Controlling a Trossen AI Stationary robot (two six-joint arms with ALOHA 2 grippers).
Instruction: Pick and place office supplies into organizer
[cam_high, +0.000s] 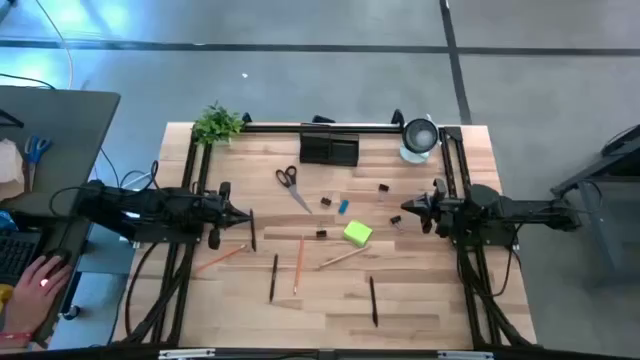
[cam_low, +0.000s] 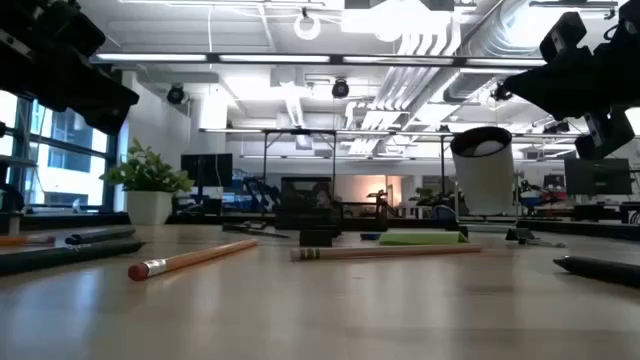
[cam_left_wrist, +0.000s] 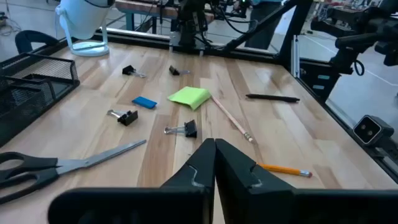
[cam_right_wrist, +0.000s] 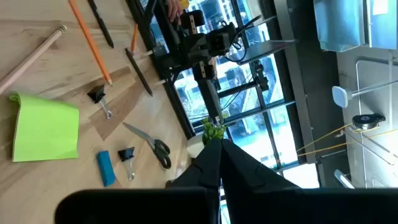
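You are at the very start: nothing sits in the organizer (cam_high: 329, 149) yet, and every supply lies loose on the table (cam_high: 430, 300). Your left gripper (cam_high: 236, 216) hangs well to the left of the organizer, its fingers pressed together and holding nothing; your right gripper (cam_high: 408, 208) waits well to the organizer's right, likewise pinched shut and empty. The black-handled scissors (cam_high: 290, 183) lie just in front of the organizer, a little to its left. The blue eraser (cam_high: 343, 206) and two binder clips (cam_high: 383, 187) lie in front of it, slightly right, and the green sticky-note pad (cam_high: 357, 234) sits farther out beyond the eraser. The pencils (cam_high: 298, 262) and pens (cam_high: 373, 299) are scattered farthest from the organizer, toward the table's near edge. Your next move, I judge, calls for spreading one claw, lowering it over a nearby piece such as the scissors or the pad, and squaring the fingers across it before closing.
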